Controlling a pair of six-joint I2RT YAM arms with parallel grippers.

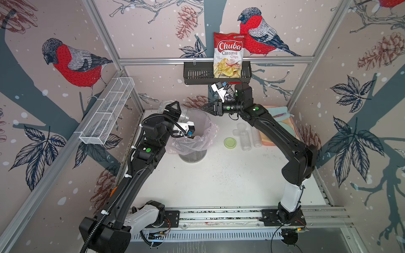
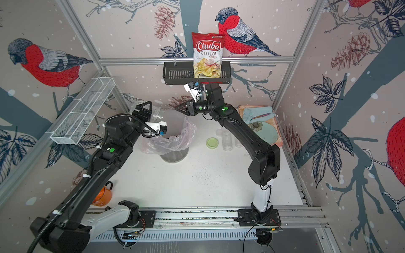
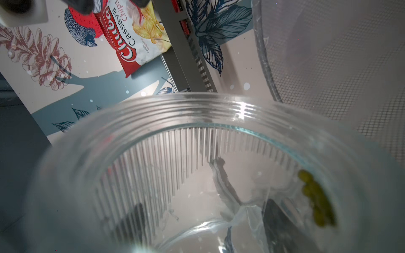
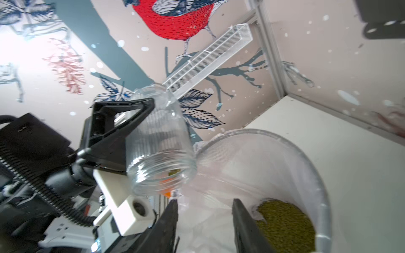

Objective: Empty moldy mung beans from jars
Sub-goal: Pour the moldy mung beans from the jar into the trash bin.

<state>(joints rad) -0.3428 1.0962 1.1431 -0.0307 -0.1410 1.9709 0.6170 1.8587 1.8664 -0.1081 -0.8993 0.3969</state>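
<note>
My left gripper is shut on the wide ribbed glass jar. The jar is lidless and tilted mouth-down over the bag-lined bin. A few mung beans cling inside its rim, and a mass of them lies in the bin's bag. My right gripper hangs open and empty just above the bin's far rim, facing the jar. The pale green lid lies on the table right of the bin. Two other clear jars stand beside the lid, partly behind the right arm.
A pink tray with a cloth and a pale plate sits at the back right. A black basket holding a chips bag hangs on the back rail. A white mesh shelf is on the left wall. An orange object sits by the left arm.
</note>
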